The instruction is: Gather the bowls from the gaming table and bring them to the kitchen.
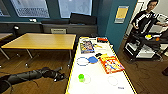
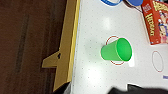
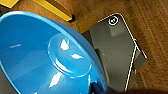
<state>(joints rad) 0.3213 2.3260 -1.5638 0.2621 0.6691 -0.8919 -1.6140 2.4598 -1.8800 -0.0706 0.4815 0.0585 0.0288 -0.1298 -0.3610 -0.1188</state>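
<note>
Holding a blue bowl [image 3: 45, 57] close at the right tool — hollow empty, grip itself too hidden to tell. Just ahead of the left tool [image 1: 58, 76], a green cup [image 2: 117, 53] tipped on the white counter [image 1: 100, 85], empty, near its yellow edge [image 2: 68, 45] — jaws unreadable. Bare wooden floor [image 2: 27, 42] beside that edge.

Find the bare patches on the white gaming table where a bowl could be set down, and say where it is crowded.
On the gaming table, free patches lie between the green cup and the red box, and along the near end. The far end is crowded with the game boxes.
</note>
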